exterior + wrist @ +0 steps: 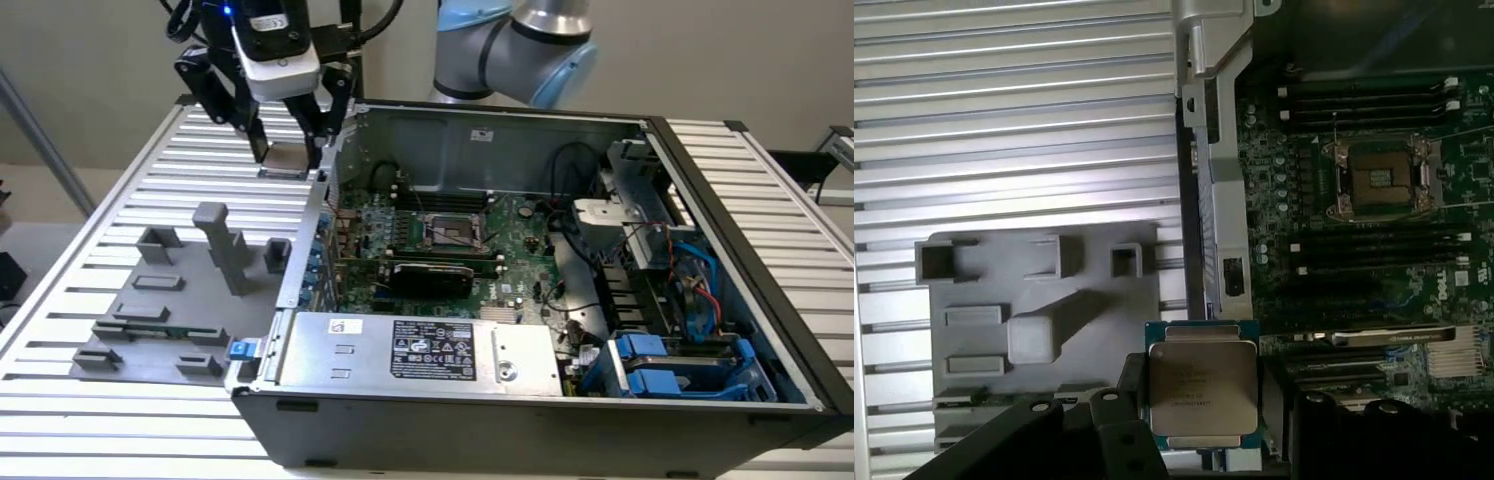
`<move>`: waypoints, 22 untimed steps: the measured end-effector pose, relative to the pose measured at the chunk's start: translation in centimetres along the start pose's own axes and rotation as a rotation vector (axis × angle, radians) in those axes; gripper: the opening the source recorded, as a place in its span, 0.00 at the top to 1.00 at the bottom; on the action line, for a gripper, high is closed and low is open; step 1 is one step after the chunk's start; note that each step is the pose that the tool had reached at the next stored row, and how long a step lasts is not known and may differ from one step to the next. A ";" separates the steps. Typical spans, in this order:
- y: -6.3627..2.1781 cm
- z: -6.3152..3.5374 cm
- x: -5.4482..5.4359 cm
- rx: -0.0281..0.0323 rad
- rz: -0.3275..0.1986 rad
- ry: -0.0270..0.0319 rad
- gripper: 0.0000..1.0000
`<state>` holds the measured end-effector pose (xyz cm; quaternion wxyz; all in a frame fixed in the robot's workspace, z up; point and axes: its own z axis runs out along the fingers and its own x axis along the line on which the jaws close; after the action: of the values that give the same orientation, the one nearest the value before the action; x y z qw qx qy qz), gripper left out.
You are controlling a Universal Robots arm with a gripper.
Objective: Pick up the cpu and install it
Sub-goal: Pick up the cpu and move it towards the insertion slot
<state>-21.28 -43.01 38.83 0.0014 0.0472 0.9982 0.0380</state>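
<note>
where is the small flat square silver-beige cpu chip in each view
Exterior view: the cpu is held in the gripper above the slatted metal table, toward the exterior view's left, just outside the open computer case.
Wrist view: the cpu is close to the camera, next to the case wall.
Shared landmark: the square metal-framed motherboard socket.

Soft light glares on the table (1054, 190); the case (534, 430) is dim inside.

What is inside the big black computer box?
A green motherboard with an open CPU socket, a silver power supply and blue drive bays. The power supply covers whatever lies beneath it.
</note>
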 end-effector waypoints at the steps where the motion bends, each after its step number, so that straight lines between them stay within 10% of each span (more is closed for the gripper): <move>1: 0.05 0.00 -0.4 -0.0014 0.000 0.0001 0.45; 10: 0.66 0.05 -4.5 -0.0205 0.000 0.0018 0.45; 22: 4.19 0.94 -7.5 -0.0217 0.000 0.0021 0.45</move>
<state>-13.39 -39.49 38.21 0.0009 0.0472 0.9977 0.0489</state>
